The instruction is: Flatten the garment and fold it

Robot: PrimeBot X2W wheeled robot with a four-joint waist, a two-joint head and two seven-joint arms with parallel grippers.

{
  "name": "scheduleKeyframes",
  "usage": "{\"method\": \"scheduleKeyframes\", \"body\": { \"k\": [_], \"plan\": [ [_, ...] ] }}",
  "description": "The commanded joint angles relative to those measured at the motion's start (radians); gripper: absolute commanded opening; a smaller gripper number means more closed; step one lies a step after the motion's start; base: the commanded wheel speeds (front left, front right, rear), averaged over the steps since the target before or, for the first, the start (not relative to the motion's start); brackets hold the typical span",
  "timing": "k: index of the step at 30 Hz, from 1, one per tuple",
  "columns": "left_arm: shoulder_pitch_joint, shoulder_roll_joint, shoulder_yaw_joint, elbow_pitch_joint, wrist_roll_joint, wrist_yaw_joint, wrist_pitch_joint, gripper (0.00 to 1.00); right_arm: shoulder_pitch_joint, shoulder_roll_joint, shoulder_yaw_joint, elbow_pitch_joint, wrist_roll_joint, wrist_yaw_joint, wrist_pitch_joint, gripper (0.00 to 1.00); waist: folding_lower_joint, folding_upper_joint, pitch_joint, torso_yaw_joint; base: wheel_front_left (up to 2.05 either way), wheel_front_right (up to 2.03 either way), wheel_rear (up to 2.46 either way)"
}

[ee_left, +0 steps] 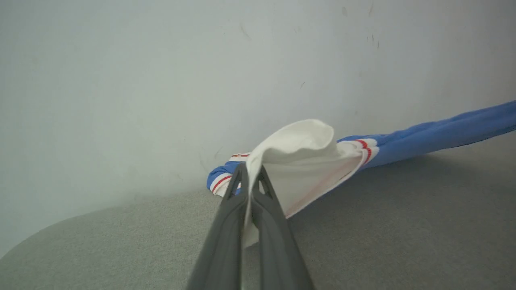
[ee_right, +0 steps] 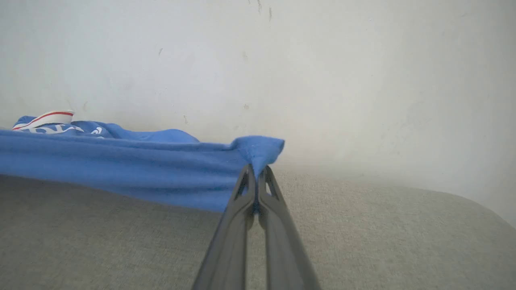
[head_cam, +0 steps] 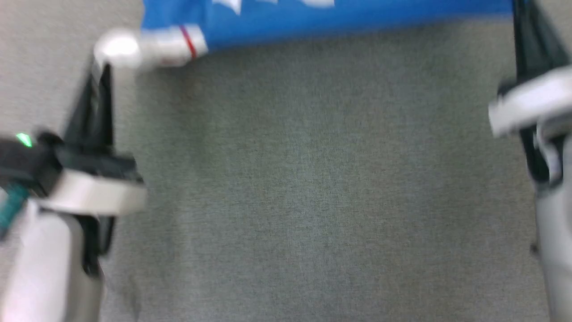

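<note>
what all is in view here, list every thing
garment: one, royal blue with white lettering, stretched between the two grippers at the far side of the surface
sleeve: one, white with red-striped trim, at the garment's left end
surface: one, grey woven fabric, under the garment
wall: one, pale and scuffed, behind the surface
left gripper: one, dark fingers, shut on the white sleeve
right gripper: one, dark fingers, shut on a blue corner of the garment
forearms: two, pale, lower corners of the head view
</note>
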Motion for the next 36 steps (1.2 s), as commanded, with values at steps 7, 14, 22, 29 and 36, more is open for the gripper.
{"method": "scheduleKeyframes", "body": {
  "k": [7, 14, 22, 29, 36],
  "plan": [
    [0.263, -0.009, -0.044, -0.007, 0.034, 0.048, 0.053, 0.00, 0.339, 0.002, -0.059, -0.186, 0.058, -0.002, 0.103, 0.00, 0.0004, 0.0000, -0.178, 0.034, 0.00, 0.00, 0.00],
    [0.434, 0.000, -0.096, 0.033, 0.048, 0.054, 0.143, 0.00, 0.550, -0.006, -0.075, -0.232, 0.092, -0.002, 0.199, 0.00, 0.0004, 0.0000, -0.261, 0.041, 0.00, 0.00, 0.00],
    [0.580, 0.012, -0.123, 0.020, 0.001, 0.046, 0.292, 0.00, 0.740, -0.034, -0.037, -0.267, 0.188, -0.002, 0.322, 0.00, 0.0004, 0.0000, -0.343, 0.050, 0.00, 0.00, 0.00],
    [0.669, 0.017, -0.137, -0.019, -0.075, 0.030, 0.435, 0.00, 0.863, -0.075, 0.010, -0.329, 0.260, -0.002, 0.429, 0.00, 0.0004, 0.0000, -0.381, 0.051, 0.00, 0.00, 0.00],
    [0.747, 0.016, -0.152, -0.088, -0.150, 0.031, 0.569, 0.00, 0.959, -0.133, 0.023, -0.390, 0.315, -0.002, 0.570, 0.00, 0.0004, 0.0000, -0.422, 0.051, 0.00, 0.00, 0.00]
  ]
}}
